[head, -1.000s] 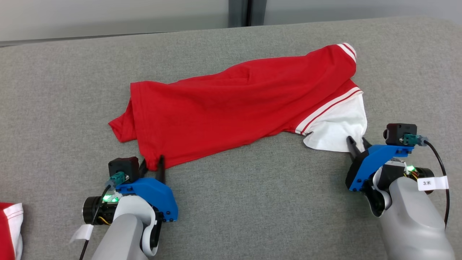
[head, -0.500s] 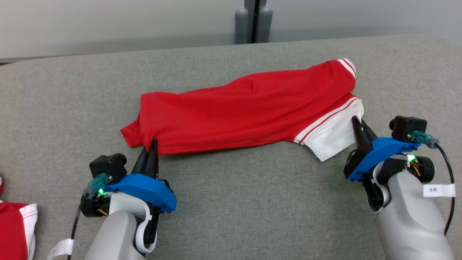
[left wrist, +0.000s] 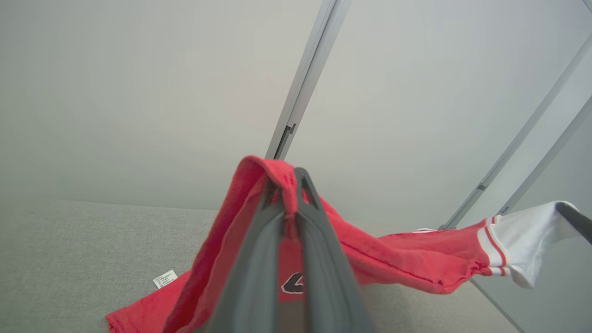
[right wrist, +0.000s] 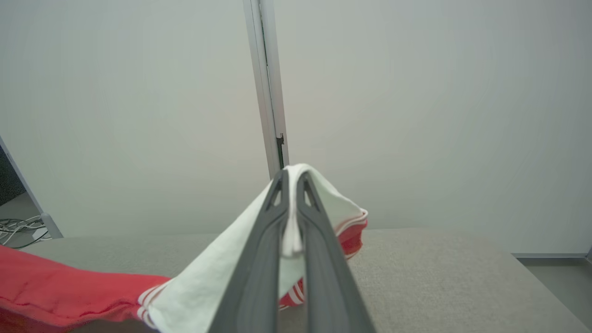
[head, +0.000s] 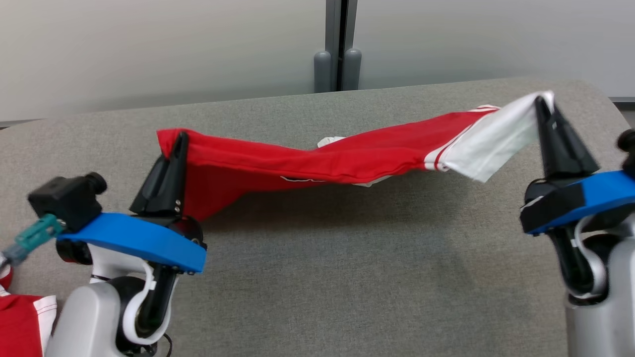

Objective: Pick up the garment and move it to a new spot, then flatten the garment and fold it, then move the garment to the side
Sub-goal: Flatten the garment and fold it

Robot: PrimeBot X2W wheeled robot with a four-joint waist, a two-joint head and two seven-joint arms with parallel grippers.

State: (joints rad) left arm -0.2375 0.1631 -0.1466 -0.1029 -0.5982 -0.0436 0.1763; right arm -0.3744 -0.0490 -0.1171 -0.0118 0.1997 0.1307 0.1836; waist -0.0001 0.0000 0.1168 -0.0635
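Raised off the table point(head: 347, 277), the red jersey point(head: 297, 163) sags between left tool point(head: 182, 135) and right tool point(head: 541, 100), both clamped on it.

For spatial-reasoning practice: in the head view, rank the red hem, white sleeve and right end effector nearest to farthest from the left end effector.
1. Red hem, clamped in the left end effector itself.
2. White sleeve, stretched away to the right.
3. Right end effector, just beyond, pinching the sleeve's tip.
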